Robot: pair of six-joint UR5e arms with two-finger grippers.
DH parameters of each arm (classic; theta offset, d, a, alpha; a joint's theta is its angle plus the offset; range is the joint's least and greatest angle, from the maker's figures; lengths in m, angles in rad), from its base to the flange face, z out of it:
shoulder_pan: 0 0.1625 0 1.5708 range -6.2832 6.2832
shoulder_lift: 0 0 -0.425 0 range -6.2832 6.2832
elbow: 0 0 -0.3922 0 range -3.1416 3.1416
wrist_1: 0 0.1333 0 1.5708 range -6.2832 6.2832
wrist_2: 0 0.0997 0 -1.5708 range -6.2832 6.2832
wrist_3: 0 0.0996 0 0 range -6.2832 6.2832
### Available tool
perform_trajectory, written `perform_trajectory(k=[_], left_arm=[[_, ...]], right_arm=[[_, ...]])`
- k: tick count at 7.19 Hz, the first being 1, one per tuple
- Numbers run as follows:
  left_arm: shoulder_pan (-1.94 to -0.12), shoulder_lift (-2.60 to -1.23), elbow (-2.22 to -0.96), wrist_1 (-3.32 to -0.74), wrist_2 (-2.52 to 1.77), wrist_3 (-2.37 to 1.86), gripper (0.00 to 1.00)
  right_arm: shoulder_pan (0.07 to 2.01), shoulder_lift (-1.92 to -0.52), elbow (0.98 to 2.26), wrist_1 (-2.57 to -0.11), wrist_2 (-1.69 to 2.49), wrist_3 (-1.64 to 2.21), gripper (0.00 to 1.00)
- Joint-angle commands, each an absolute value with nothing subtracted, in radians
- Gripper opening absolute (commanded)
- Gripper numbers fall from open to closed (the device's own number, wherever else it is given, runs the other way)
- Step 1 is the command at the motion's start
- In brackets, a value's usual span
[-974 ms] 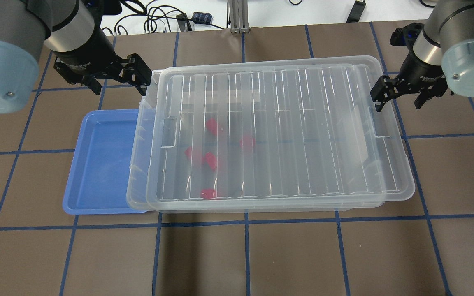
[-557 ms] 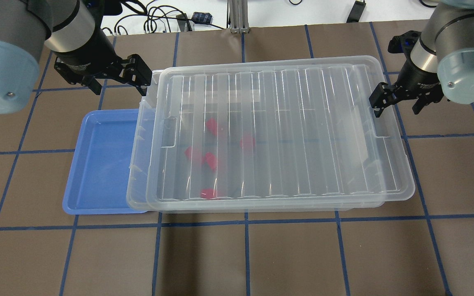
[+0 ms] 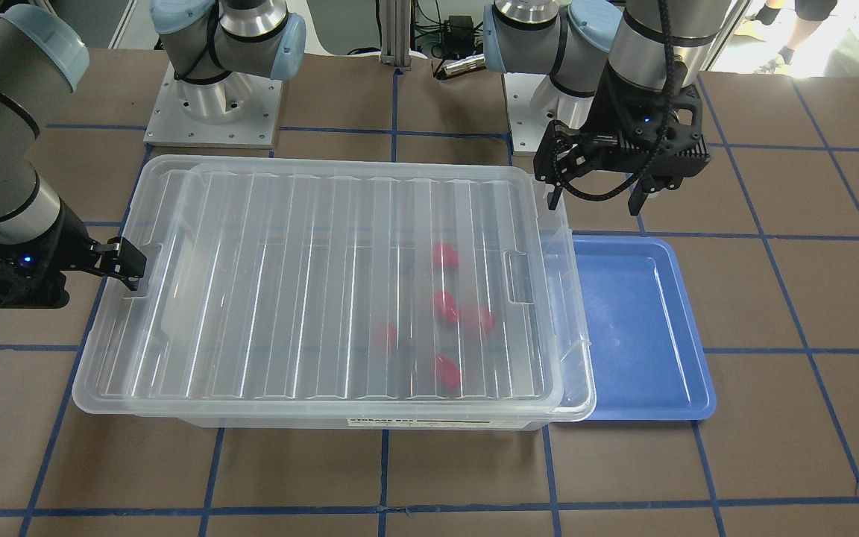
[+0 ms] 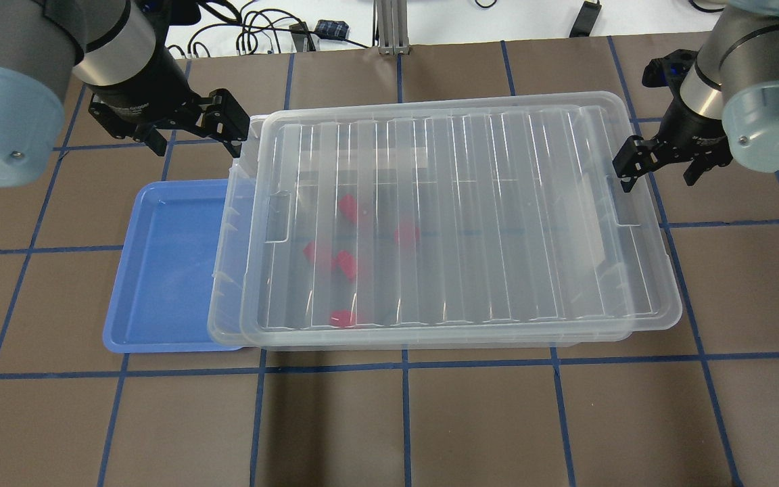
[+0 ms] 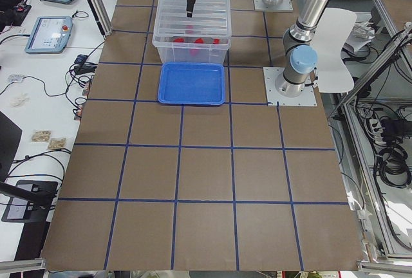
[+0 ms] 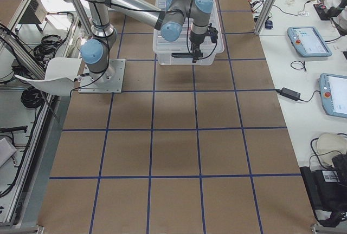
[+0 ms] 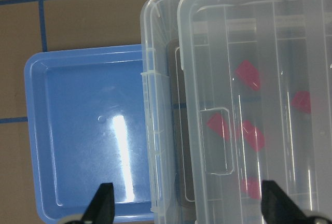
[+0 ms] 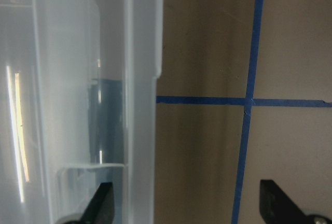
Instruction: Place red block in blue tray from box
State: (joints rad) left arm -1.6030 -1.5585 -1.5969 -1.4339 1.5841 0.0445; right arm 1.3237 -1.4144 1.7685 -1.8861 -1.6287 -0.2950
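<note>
The clear box (image 4: pixel 227 304) stands mid-worktop (image 4: pixel 498 419) with its ribbed lid (image 4: pixel 443 203) on, the lid sitting slightly off toward the robot's right so that the box's left rim shows bare; five red blocks (image 4: pixel 347 264) lie inside under the lid, loosely grouped in the half nearer the tray, none of them touching a gripper. The blue tray (image 4: pixel 166 270) lies flat just beside the box on the robot's left, its near side tucked under the box's overhanging rim. The left gripper (image 4: pixel 197 138) hangs above the middle of the box's left end, jaws spread wide and holding nothing. The right gripper (image 4: pixel 658 177) is low at the box's right end by the lid's handle notch, jaws also wide apart and empty; one finger is over the lid's edge, the other over bare worktop.
</note>
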Motion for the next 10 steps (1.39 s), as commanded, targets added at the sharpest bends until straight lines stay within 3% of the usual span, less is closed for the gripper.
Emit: perform_trajectory(k=[1,10], left_arm=[[-1.603,-1.559,-1.597,-1.434,1.585,0.044,1.00],[-1.603,-1.563,-1.597,-1.433,1.583,0.044,1.00]], right_arm=[[1.287,-1.414,1.769,-1.884,-1.629,-0.339,1.00],[1.183,-1.423,1.769,-1.881,-1.632,-0.485,1.00]])
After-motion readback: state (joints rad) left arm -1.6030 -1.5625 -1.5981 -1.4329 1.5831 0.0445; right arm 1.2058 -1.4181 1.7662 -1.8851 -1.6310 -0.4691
